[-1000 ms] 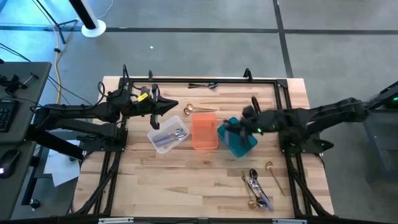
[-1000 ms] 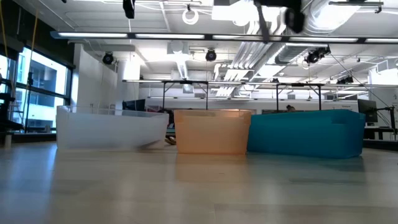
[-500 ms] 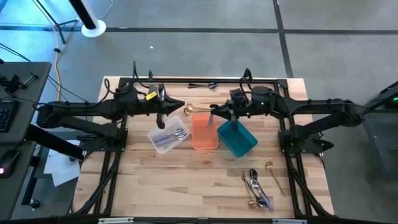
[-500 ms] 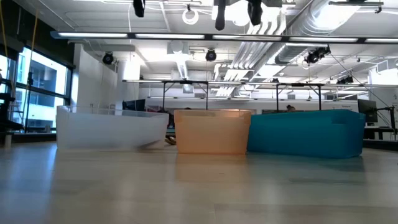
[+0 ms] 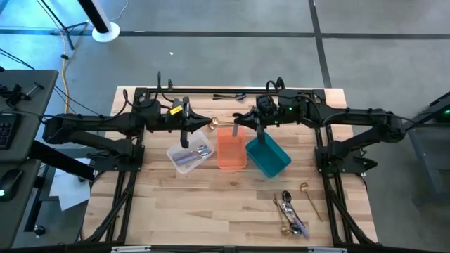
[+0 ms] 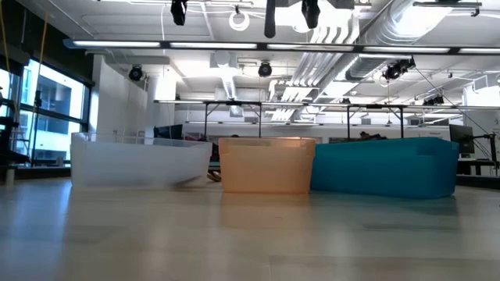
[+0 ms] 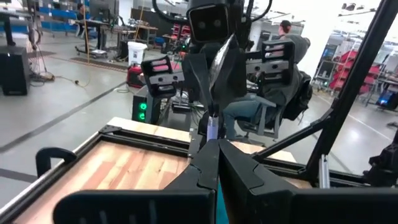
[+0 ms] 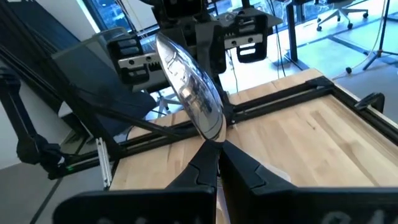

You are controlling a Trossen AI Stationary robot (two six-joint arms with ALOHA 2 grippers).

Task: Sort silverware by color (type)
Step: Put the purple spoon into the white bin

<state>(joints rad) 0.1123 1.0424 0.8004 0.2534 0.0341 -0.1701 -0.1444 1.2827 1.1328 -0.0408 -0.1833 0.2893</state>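
Note:
My right gripper [image 8: 214,146] is shut on a shiny silver spoon [image 8: 189,90]. It hangs high over the far middle of the table [image 5: 238,118], above the orange bin [image 5: 231,147]. My left gripper [image 5: 209,121] faces it from the left at about the same height, fingers shut [image 7: 217,146] and nothing between them, with a gap between the two. A gold spoon [image 5: 226,124] lies on the table below them. More silverware lies in a pile near the front right [image 5: 290,211], and some silver pieces lie in the clear bin [image 5: 190,153]. My right gripper pinches the spoon between its two fingers at the narrow neck just under the bowl [image 8: 212,133]. The fingers come roughly level from the table's right and point left. The bowl stands out past the fingertips, tilted upward, clear of everything. The handle shows below the fingers.
The clear, orange and teal [image 5: 268,156] bins stand side by side at mid-table. Black pieces [image 5: 228,96] lie at the far edge and a gold spoon [image 5: 309,197] at front right. A dark frame [image 5: 320,119] runs around the tabletop. Bare wood shows at front left.
My right gripper has risen from over the teal bin and swung toward the far edge and the left, rolling as it went, and now faces my left gripper. My left gripper has edged a little toward the right. Both have stayed shut.

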